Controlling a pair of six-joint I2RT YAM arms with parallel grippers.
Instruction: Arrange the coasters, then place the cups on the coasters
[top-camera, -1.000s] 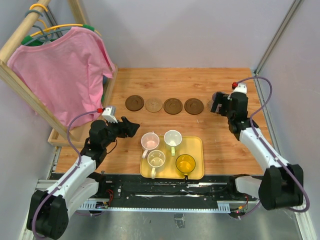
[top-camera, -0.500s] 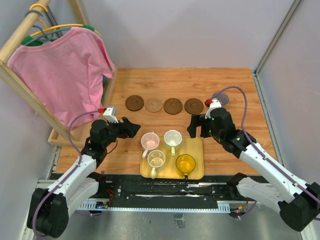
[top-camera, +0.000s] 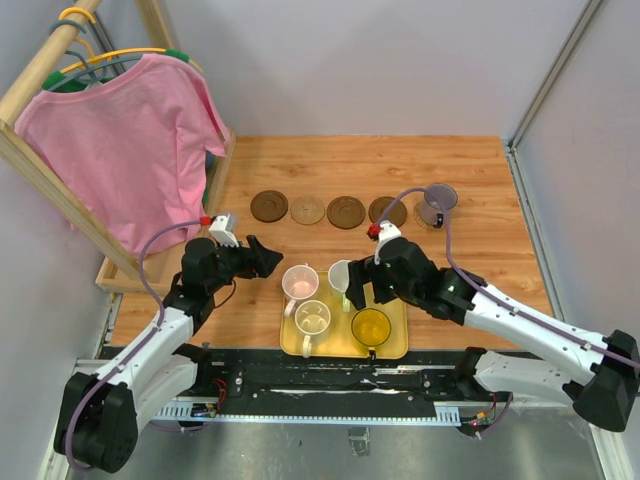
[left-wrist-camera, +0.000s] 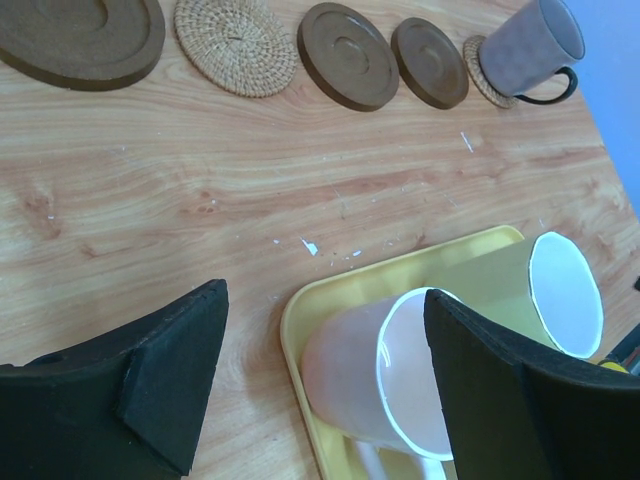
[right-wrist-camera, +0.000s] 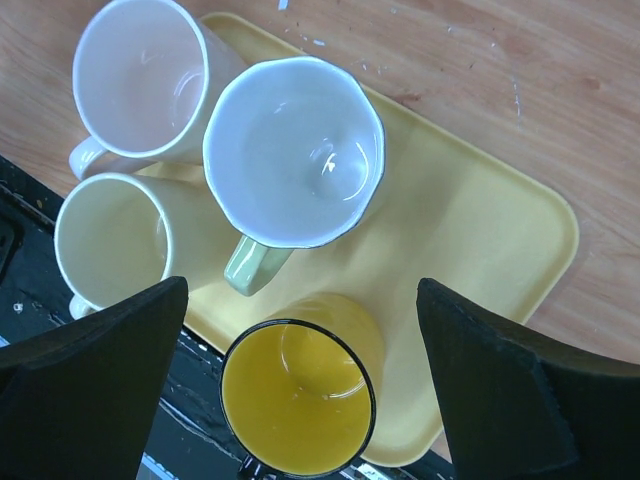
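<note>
Four coasters (top-camera: 308, 209) lie in a row at the back, and a fifth, woven one (left-wrist-camera: 476, 78) carries the greyish purple cup (top-camera: 438, 200). The pink (top-camera: 299, 282), cream (top-camera: 312, 318), white-green (right-wrist-camera: 295, 150) and amber (top-camera: 371, 326) cups stand on the yellow tray (top-camera: 396, 342). My left gripper (top-camera: 268, 258) is open just left of the tray, and its wrist view shows the pink cup (left-wrist-camera: 370, 370) between the fingers' line of sight. My right gripper (right-wrist-camera: 302, 288) hangs open above the tray, over the white-green cup, touching nothing.
A pink shirt (top-camera: 130, 140) hangs on a wooden rack (top-camera: 40, 170) along the left side, its base beside my left arm. Grey walls close the back and right. The black front rail (top-camera: 330, 375) runs right below the tray.
My right arm swung from the back right, where the purple cup now stands on its coaster, forward and left to above the tray. The left arm barely moved.
</note>
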